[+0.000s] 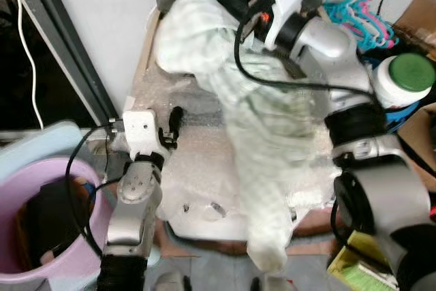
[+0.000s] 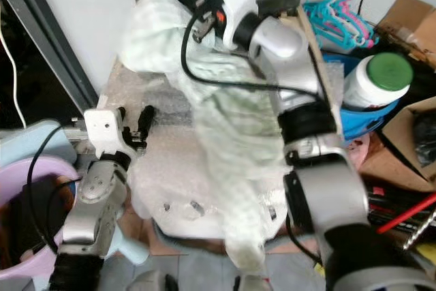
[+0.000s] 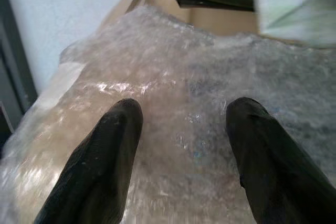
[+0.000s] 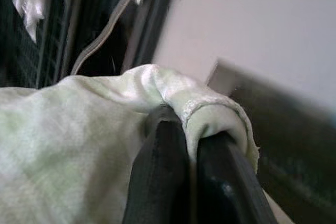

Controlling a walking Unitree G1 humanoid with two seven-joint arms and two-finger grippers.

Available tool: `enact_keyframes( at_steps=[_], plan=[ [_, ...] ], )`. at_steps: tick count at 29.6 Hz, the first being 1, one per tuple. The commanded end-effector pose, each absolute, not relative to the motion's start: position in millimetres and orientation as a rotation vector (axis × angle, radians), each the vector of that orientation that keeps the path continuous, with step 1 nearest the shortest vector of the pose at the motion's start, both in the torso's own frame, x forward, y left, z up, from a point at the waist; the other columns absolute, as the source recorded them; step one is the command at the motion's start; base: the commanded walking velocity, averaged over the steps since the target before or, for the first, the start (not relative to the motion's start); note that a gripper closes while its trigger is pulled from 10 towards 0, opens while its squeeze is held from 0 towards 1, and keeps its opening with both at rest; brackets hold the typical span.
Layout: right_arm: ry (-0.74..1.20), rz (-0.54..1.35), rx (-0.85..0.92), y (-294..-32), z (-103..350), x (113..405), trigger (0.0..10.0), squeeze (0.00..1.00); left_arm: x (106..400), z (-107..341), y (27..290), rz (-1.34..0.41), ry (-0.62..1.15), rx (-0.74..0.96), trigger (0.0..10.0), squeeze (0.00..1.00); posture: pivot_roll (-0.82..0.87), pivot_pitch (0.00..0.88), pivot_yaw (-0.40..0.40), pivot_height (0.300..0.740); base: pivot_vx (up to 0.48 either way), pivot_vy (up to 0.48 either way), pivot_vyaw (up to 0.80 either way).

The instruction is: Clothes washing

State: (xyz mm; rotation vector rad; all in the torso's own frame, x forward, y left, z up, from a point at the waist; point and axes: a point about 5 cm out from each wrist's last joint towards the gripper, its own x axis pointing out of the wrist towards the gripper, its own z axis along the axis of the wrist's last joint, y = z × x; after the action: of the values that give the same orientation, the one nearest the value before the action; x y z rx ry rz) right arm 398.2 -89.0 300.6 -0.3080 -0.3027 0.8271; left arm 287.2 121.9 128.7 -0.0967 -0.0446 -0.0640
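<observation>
A cluttered home laundry corner: a pink bucket (image 1: pixel 27 189), plastic hangers (image 1: pixel 361 11), a detergent bottle (image 1: pixel 402 80) and cardboard boxes (image 2: pixel 409 134) crowd the wall.

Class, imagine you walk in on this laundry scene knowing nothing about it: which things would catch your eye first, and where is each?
First, the pale green garment, pinched in the right hand and lifted high so it hangs down over the bubble-wrapped surface. Next, the left hand, fingers apart, held low over that wrap at the robot's left. Off to the left sits a pink bucket; to the right, turquoise and pink hangers and a green-capped white bottle.
</observation>
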Motion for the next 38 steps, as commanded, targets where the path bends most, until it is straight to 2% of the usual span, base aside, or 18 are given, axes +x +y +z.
enact_keyframes(
  at_steps=[1, 5, 6, 7, 9, 14, 15, 16, 19, 26, 30, 31, 35, 38],
  plan=[
    [-0.359, 0.785, -0.350, -93, 323, 401, 10.0, 0.00, 285, 121, 130, -0.012, -0.014, -0.084, 10.0, 0.00, 0.00, 0.009, 0.027, 0.740, 0.000, 0.000, 0.00],
    [-0.456, 0.544, -0.386, -113, 365, 409, 10.0, 0.00, 284, 121, 133, 0.000, -0.020, -0.072, 10.0, 0.00, 0.01, 0.008, 0.021, 0.740, 0.000, 0.000, 0.00],
    [-0.546, 0.381, -0.405, -125, 389, 408, 10.0, 0.00, 284, 121, 134, 0.005, -0.020, -0.069, 10.0, 0.00, 0.01, 0.008, 0.020, 0.740, 0.000, 0.000, 0.00],
    [-0.546, 0.381, -0.405, -125, 389, 408, 10.0, 0.00, 284, 121, 134, 0.005, -0.020, -0.069, 10.0, 0.00, 0.01, 0.008, 0.020, 0.740, 0.000, 0.000, 0.00],
    [-0.720, 0.135, -0.399, -152, 436, 396, 10.0, 0.00, 284, 121, 136, 0.014, -0.021, -0.064, 10.0, 0.00, 0.01, 0.006, 0.017, 0.740, 0.000, 0.000, 0.00],
    [-0.732, 0.110, -0.384, -156, 435, 396, 10.0, 0.00, 285, 122, 136, 0.026, -0.031, -0.056, 10.0, 0.00, 0.01, 0.006, 0.015, 0.740, 0.000, 0.000, 0.00],
    [-0.705, 0.141, -0.418, -151, 422, 400, 10.0, 0.00, 285, 123, 136, 0.034, -0.036, -0.051, 10.0, 0.00, 0.01, 0.006, 0.014, 0.740, 0.000, 0.000, 0.00],
    [-0.610, 0.225, -0.453, -142, 384, 409, 10.0, 0.00, 286, 124, 136, 0.048, -0.040, -0.043, 10.0, 0.00, 0.01, 0.011, 0.015, 0.740, 0.000, 0.000, 0.00],
    [-0.373, 0.410, -0.415, -130, 311, 418, 10.0, 0.00, 287, 125, 136, 0.052, -0.040, -0.036, 10.0, 0.00, 0.01, 0.020, 0.019, 0.740, 0.000, 0.000, 0.00],
    [-0.164, 0.597, -0.355, -123, 232, 410, 10.0, 0.00, 285, 129, 136, 0.040, -0.047, -0.020, 10.0, 0.00, 0.01, 0.067, 0.031, 0.740, 0.000, 0.000, 0.00],
    [-0.085, 0.683, -0.330, -128, 211, 403, 10.0, 0.00, 282, 133, 133, 0.022, -0.056, -0.007, 10.0, 0.00, 0.02, 0.097, 0.032, 0.740, 0.000, 0.000, 0.00],
    [-0.068, 0.696, -0.302, -135, 208, 401, 10.0, 1.00, 281, 135, 131, 0.016, -0.064, -0.001, 10.0, 0.00, 0.01, 0.107, 0.026, 0.740, 0.000, 0.000, 0.00],
    [-0.200, 0.641, -0.287, -152, 234, 400, 10.0, 1.00, 275, 131, 135, 0.028, -0.047, -0.005, 10.0, 0.00, 0.02, 0.115, 0.024, 0.740, 0.000, 0.000, 0.00],
    [-0.442, 0.472, -0.302, -172, 269, 394, 10.0, 1.00, 270, 131, 136, 0.011, -0.046, -0.011, 10.0, 0.00, 0.01, 0.117, 0.020, 0.740, 0.000, 0.000, 0.00]
  ],
)
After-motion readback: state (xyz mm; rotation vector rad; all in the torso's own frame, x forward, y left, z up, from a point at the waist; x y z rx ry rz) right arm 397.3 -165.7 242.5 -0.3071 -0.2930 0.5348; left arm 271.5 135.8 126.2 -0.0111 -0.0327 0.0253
